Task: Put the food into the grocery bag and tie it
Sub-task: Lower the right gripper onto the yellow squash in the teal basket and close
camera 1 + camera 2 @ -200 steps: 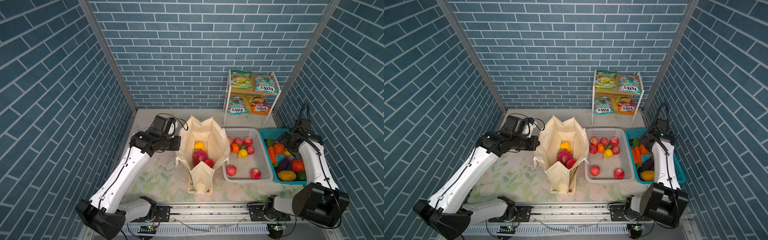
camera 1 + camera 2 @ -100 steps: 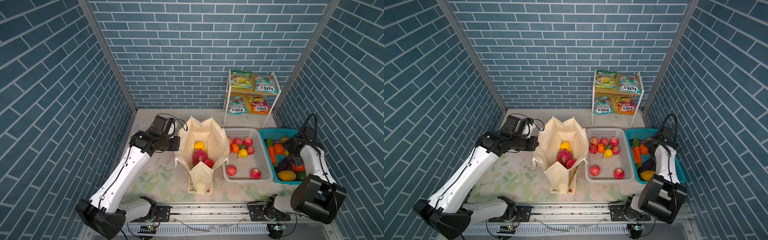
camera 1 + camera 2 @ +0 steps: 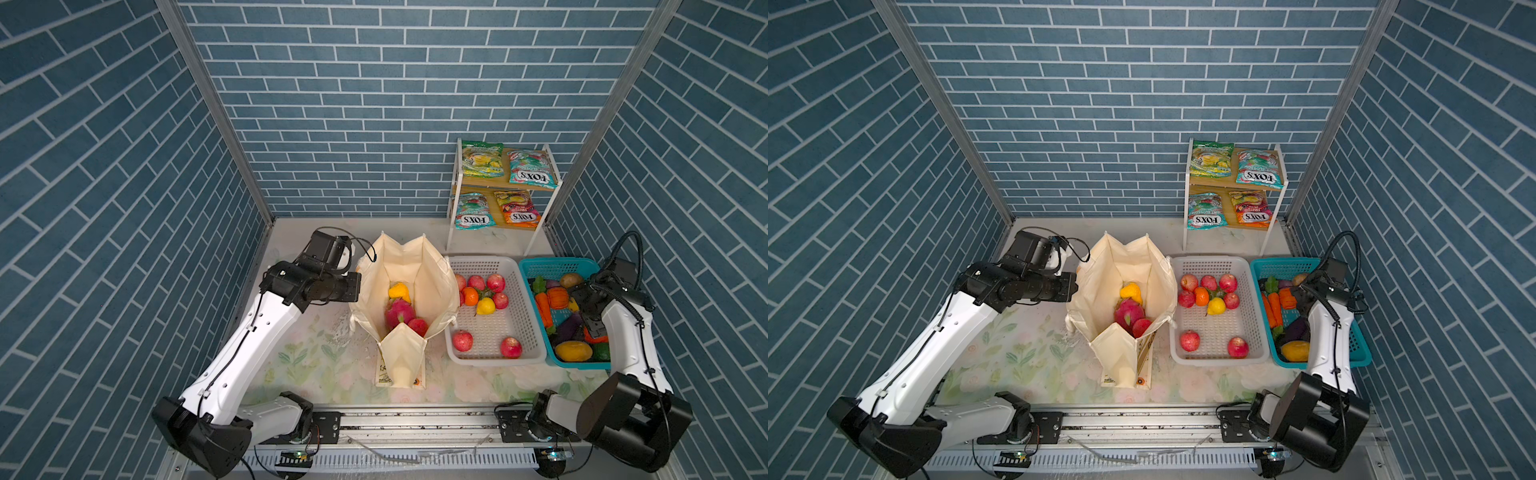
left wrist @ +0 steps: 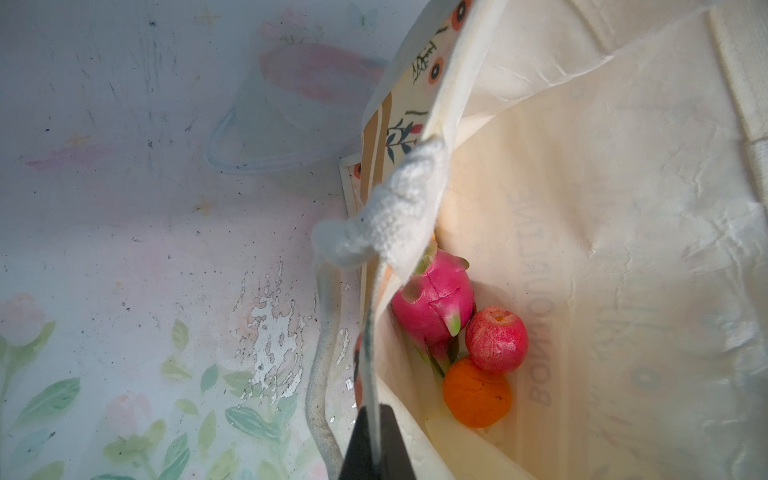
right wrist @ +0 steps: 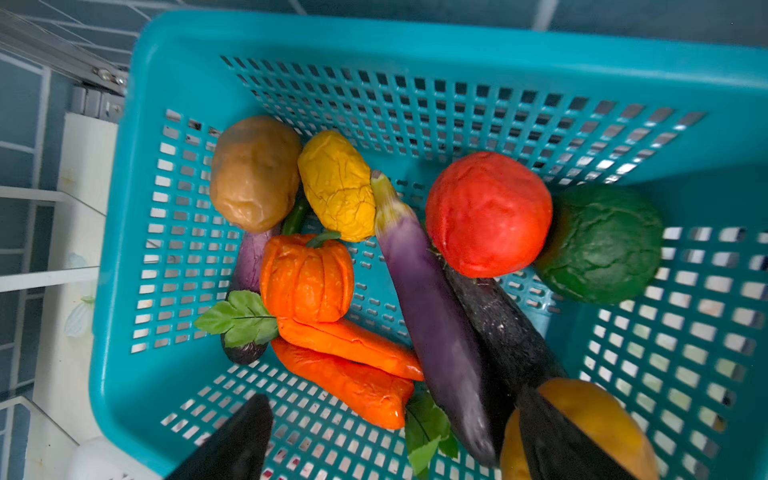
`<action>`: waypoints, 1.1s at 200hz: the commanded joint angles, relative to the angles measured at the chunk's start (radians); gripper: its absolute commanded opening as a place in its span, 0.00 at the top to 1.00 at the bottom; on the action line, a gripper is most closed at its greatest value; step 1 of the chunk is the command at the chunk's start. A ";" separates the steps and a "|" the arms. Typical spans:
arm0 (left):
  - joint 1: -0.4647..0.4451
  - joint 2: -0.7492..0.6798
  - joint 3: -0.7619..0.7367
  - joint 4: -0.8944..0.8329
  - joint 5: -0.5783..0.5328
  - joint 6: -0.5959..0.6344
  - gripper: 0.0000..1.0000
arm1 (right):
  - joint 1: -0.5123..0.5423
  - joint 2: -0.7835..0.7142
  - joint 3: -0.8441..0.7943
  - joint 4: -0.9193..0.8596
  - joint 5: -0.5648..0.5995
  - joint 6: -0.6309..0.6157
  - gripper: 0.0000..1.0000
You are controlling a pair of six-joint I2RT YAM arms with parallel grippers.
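Pinching the rim of the tall cream floral canvas tote (image 3: 434, 282), frame centre, the left gripper (image 4: 376, 436) is clenched; the right gripper (image 5: 392, 401) hangs released over the teal plastic basket (image 3: 552, 262), right. Thin cloth may slip, collapsing the mouth

The bag (image 3: 432, 286) stands wide open on top, so there is room to reach straight down inside; fruit (image 3: 397, 311) fills only the bottom. The left hand (image 4: 376, 419) pinches its left rim and blocks that side. The white basket (image 3: 486, 264) sits tight beside the bag's right side, the teal basket (image 3: 557, 264) just beside it. The right hand (image 5: 392, 405), spread wide, hangs over crowded veggies (image 5: 432, 307) there.
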 commanded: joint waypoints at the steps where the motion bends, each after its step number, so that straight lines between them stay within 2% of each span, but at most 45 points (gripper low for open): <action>1: -0.008 0.000 0.014 -0.011 0.010 0.010 1.00 | -0.004 -0.044 0.006 -0.124 0.035 0.038 0.07; 49: -0.010 -0.002 0.010 -0.003 0.019 0.007 1.00 | -0.004 -0.123 -0.069 -0.145 -0.019 0.051 0.07; 130: -0.015 -0.021 -0.002 -0.003 0.015 -0.001 1.00 | -0.004 -0.125 -0.158 -0.114 -0.068 0.012 0.10; 220: -0.018 -0.010 -0.007 0.009 0.017 -0.004 1.00 | -0.004 -0.147 -0.139 -0.170 0.012 -0.033 0.04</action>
